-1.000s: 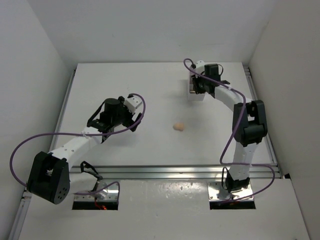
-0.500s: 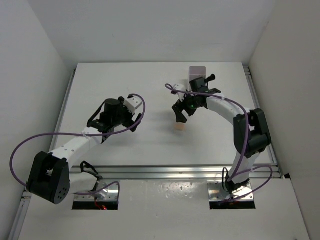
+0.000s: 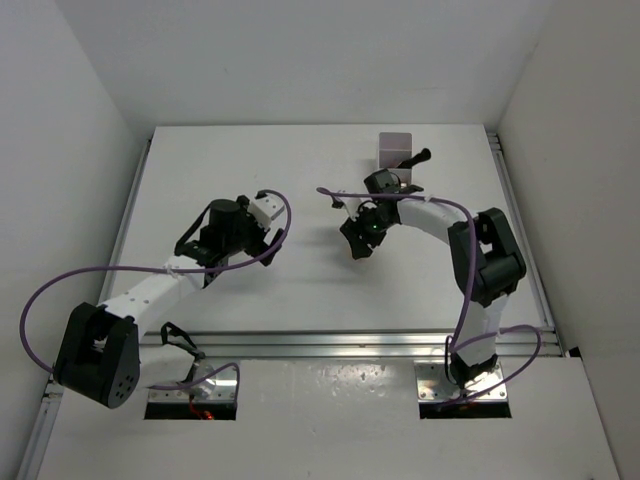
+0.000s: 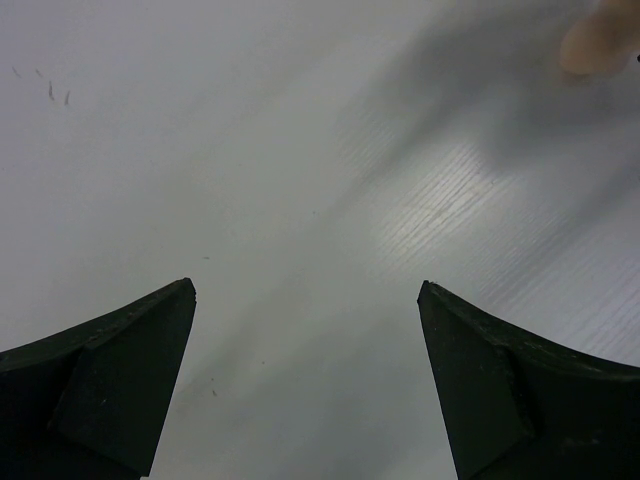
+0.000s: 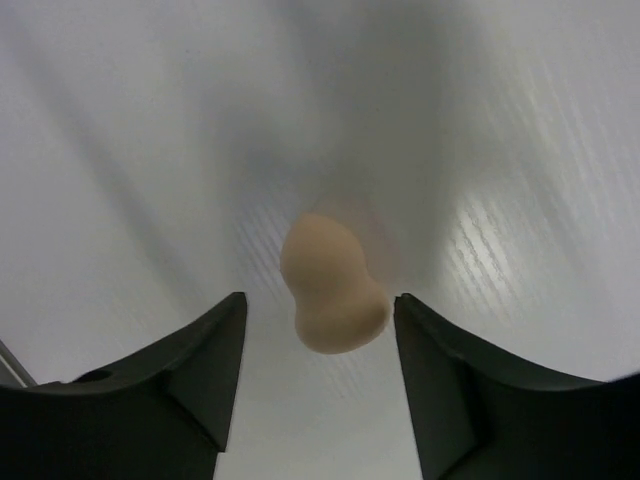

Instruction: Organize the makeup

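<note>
1. right wrist view: a peach sponge (image 5: 335, 290) lies on the white worktop (image 5: 540, 140), between the jaws of the right end effector (image 5: 318, 303).
2. the jaws stand apart, 1 on each side of the sponge, with a sliver of worktop showing on both sides, so nothing is gripped.
3. left wrist view: the left end effector (image 4: 306, 287) is spread wide above the worktop and holds nothing; the sponge shows as a blur in the top right corner.
4. top external view: the white box (image 3: 396, 150) sits at the far edge, just behind the right end effector, which hides the sponge there.
</note>
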`<state>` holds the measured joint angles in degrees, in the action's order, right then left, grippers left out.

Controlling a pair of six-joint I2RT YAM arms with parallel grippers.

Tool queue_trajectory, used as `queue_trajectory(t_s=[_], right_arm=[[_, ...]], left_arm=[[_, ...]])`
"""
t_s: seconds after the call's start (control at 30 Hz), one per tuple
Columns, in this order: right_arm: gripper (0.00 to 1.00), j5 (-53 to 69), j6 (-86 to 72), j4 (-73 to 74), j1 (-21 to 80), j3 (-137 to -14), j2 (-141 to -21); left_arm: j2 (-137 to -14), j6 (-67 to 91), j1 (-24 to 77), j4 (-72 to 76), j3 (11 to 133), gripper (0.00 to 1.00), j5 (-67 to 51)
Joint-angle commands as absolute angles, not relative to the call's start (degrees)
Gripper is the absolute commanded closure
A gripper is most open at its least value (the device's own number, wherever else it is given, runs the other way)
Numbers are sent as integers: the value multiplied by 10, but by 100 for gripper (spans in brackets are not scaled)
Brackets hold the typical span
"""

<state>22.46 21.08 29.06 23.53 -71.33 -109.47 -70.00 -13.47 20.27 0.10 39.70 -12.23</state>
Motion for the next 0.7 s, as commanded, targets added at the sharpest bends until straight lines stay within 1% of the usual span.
queue_trajectory(t_s=[0.0, 0.03, 0.1, 0.2, 0.23, 0.33, 0.37, 0.53, 0.63, 0.67], right_arm=[[44, 209, 206, 279, 242, -712, -1100], [50, 196, 207, 286, 242, -714, -1106], [52, 182, 214, 303, 241, -729, -1115], [61, 171, 226, 325, 243, -746, -1120], [70, 166, 231, 328, 242, -747, -1121], [89, 164, 243, 338, 242, -757, -1122], [100, 165, 243, 340, 241, -761, -1125], [100, 165, 228, 316, 232, -781, -1101], [100, 182, 187, 279, 207, -801, -1087], [100, 186, 172, 239, 200, -806, -1074]], left_arm=[[-685, -136, 201, 17, 392, 0, -130], [-685, -141, 201, 17, 392, 0, -130], [-685, -142, 201, 17, 392, 0, -130], [-679, -142, 201, 17, 392, 0, -130], [-679, -142, 201, 17, 387, 0, -130], [-679, -142, 201, 22, 387, 0, -130], [-679, -142, 201, 22, 387, 0, -130], [-679, -142, 201, 22, 387, 0, -125], [-679, -142, 201, 22, 387, 0, -125], [-679, -142, 201, 22, 387, 0, -125]])
